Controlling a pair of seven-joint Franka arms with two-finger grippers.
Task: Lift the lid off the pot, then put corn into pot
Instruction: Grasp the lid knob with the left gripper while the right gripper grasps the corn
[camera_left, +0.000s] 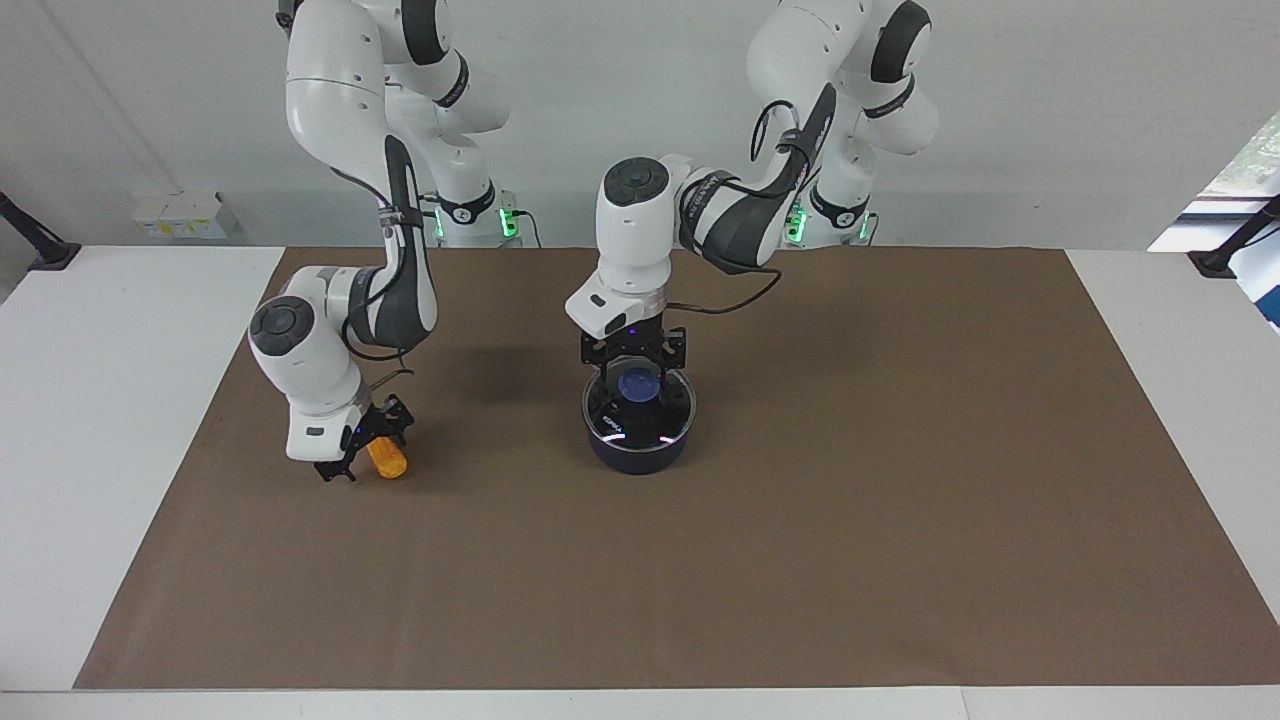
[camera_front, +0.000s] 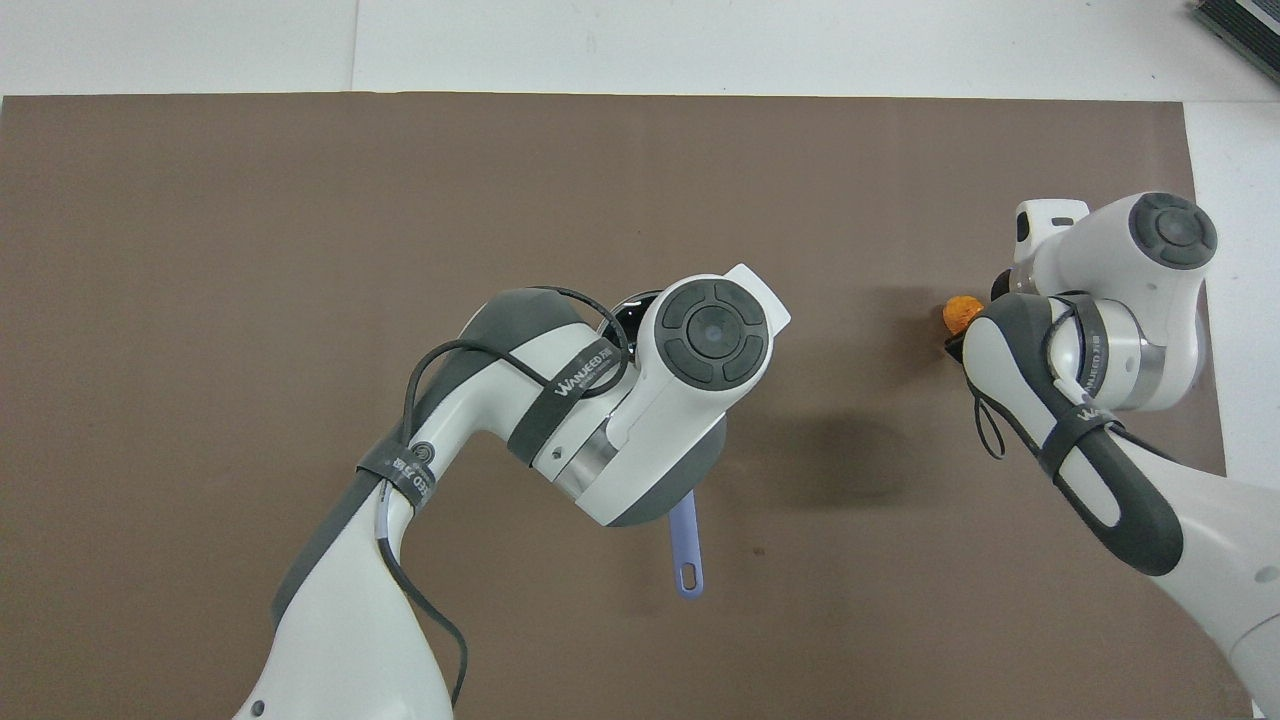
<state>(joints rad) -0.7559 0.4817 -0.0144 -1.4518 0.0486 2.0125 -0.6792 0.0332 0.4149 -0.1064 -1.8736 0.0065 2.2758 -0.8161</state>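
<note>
The dark navy pot (camera_left: 637, 455) stands mid-mat with the glass lid (camera_left: 672, 412) on it. Its blue-purple knob (camera_left: 637, 386) shows in the middle of the lid. My left gripper (camera_left: 636, 372) is open and low over the lid, a finger on either side of the knob. In the overhead view the left arm hides the pot, and only a bit of the lid's edge shows, and the handle (camera_front: 686, 552), pointing toward the robots. The orange corn (camera_left: 386, 460) lies on the mat toward the right arm's end and also shows in the overhead view (camera_front: 961, 312). My right gripper (camera_left: 365, 450) is open, down around the corn.
A brown mat (camera_left: 800, 560) covers most of the white table (camera_left: 100, 400). A small white box (camera_left: 185, 213) sits at the table's edge near the right arm's base.
</note>
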